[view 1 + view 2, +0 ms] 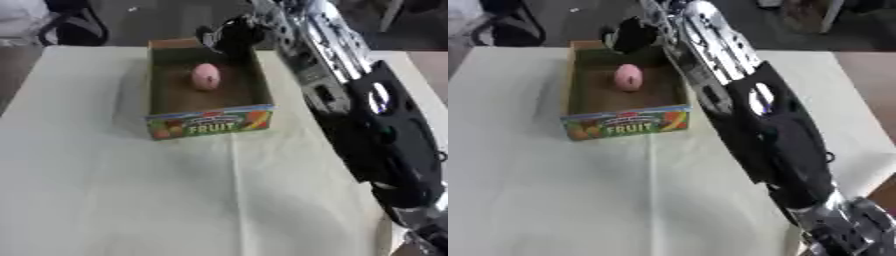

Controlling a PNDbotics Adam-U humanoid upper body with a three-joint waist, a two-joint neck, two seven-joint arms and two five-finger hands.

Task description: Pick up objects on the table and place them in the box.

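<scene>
A cardboard box (210, 121) with a coloured FRUIT label on its front wall stands on the table, a little beyond the middle. Inside it lies a pink rounded object (206, 76), towards the far end. My right arm stretches from the lower right across to the box's far rim, where my right hand (232, 35) shows as a dark blurred shape above the back edge. Whether its fingers are curled or straight cannot be made out. My left hand does not show.
A pale cloth (131, 190) covers the table. The table's right edge (859, 90) runs past my arm. A dark chair base (74, 27) stands on the floor beyond the far left corner.
</scene>
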